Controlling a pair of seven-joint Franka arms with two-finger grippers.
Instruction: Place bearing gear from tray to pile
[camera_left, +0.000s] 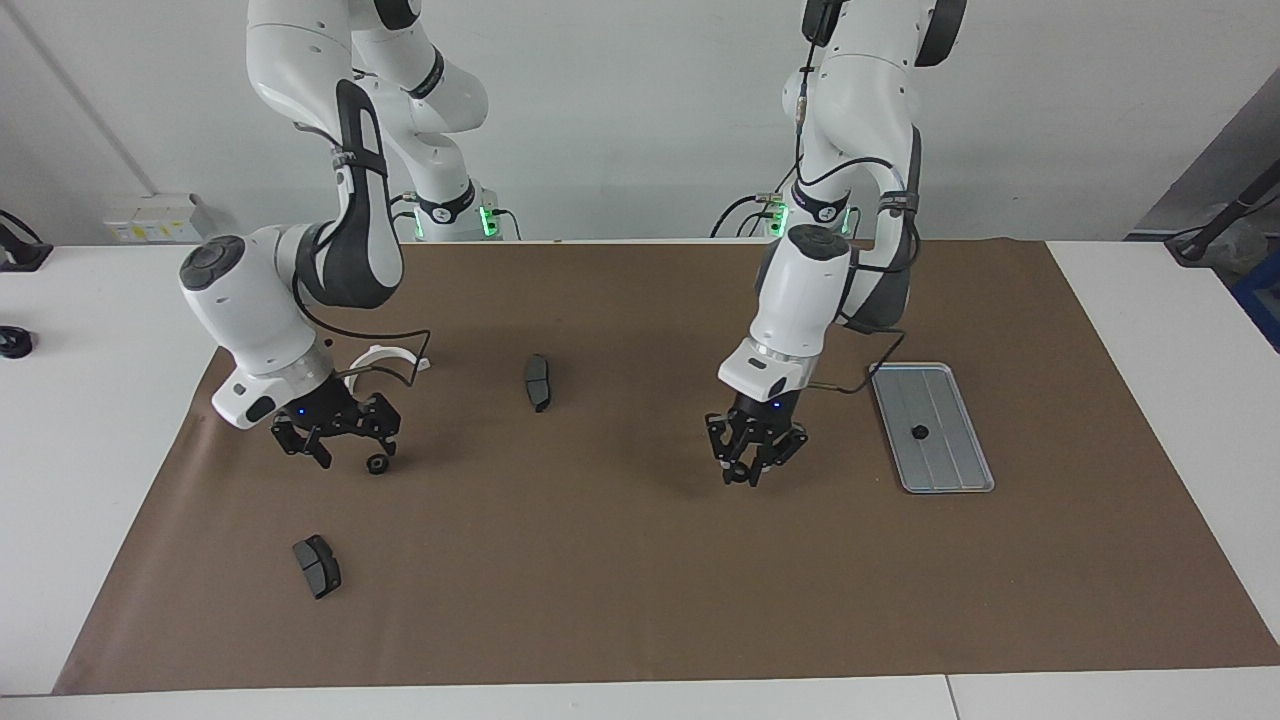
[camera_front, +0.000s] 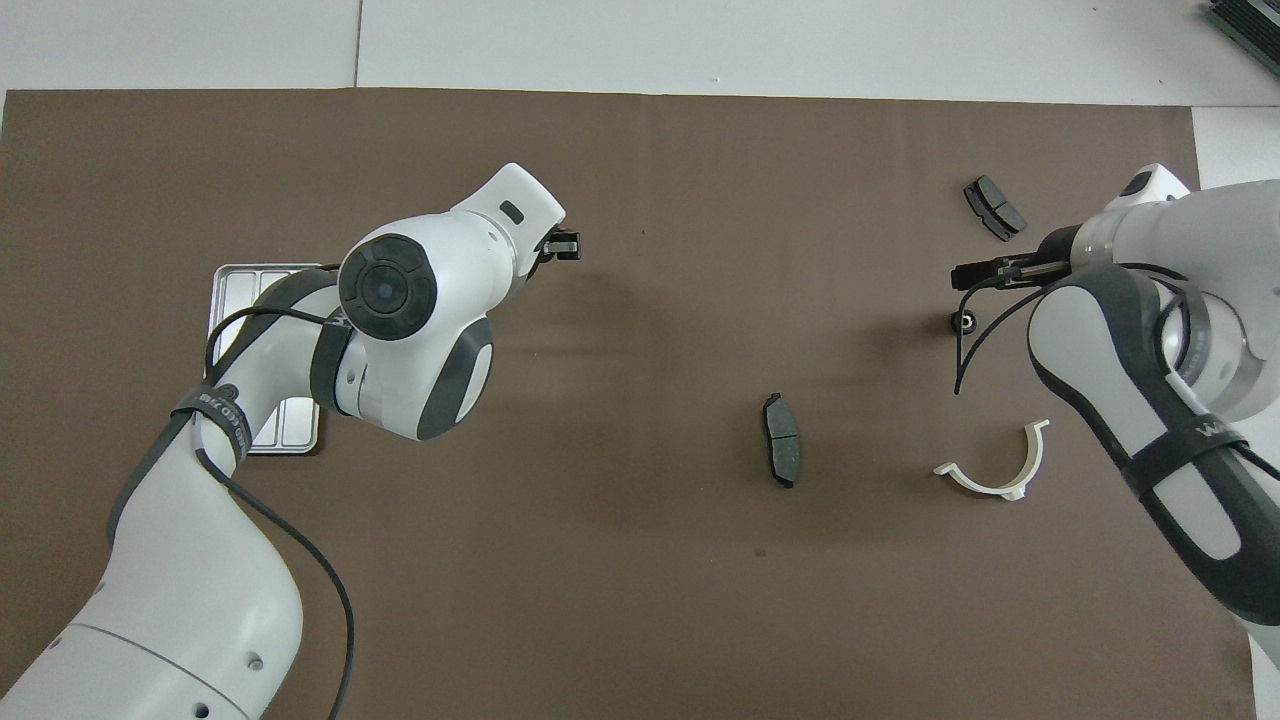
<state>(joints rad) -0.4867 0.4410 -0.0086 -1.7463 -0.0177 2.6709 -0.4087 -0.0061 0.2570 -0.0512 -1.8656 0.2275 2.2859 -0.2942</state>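
Note:
The silver ridged tray lies at the left arm's end of the mat, and one small black bearing gear rests in it. In the overhead view the left arm covers most of the tray. My left gripper hangs over the middle of the mat, shut on another small black gear at its fingertips. At the right arm's end, my right gripper stands open well above the mat. The pile here is a single black gear lying on the mat below that gripper.
Two dark grey brake pads lie on the brown mat, one near the middle and one farther from the robots at the right arm's end. A white half-ring bracket sits nearer the robots than the loose gear.

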